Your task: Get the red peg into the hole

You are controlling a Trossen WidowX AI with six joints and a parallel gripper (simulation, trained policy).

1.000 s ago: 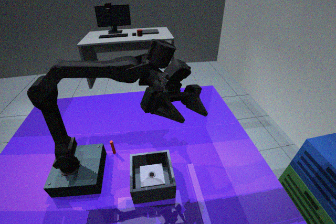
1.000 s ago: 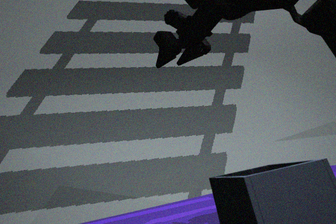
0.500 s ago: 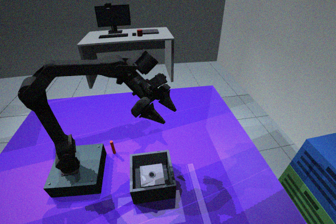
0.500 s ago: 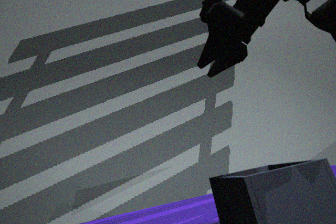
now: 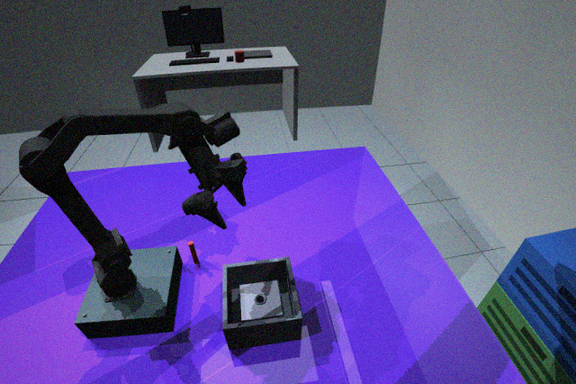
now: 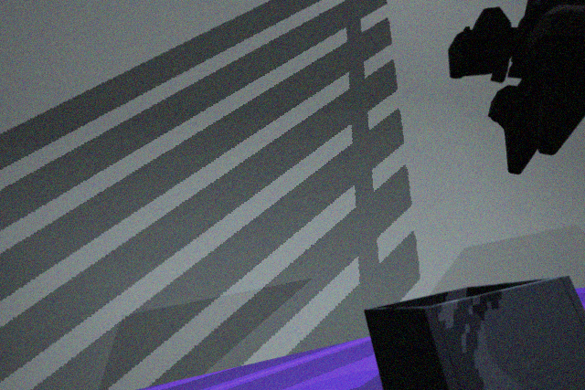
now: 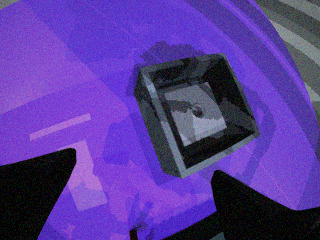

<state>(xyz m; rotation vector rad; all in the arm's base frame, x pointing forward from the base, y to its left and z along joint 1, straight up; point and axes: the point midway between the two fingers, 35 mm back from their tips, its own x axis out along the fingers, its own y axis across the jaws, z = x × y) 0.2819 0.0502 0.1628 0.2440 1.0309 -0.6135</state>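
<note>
The red peg (image 5: 193, 253) stands upright on the purple table top, between the arm's base and the box. Its dark reddish end (image 7: 133, 235) shows at the bottom edge of the wrist view. The open grey box (image 5: 265, 335) (image 6: 528, 348) (image 7: 152, 125) holds a pale plate (image 5: 272, 290) (image 7: 187, 134) at its bottom. The plate's round hole (image 5: 259, 299) (image 7: 198, 111) shows nothing in it. My gripper (image 5: 235, 217) (image 6: 531, 163) (image 7: 145, 168) is wide open and empty, high above the table, tilted down. Peg and box are both well below the fingertips.
The arm's base block (image 5: 139, 277) stands left of the peg. A pale strip (image 5: 340, 328) lies right of the box. Blue and green crates (image 5: 544, 254) are at the far right. A desk (image 5: 157, 66) with a monitor stands behind.
</note>
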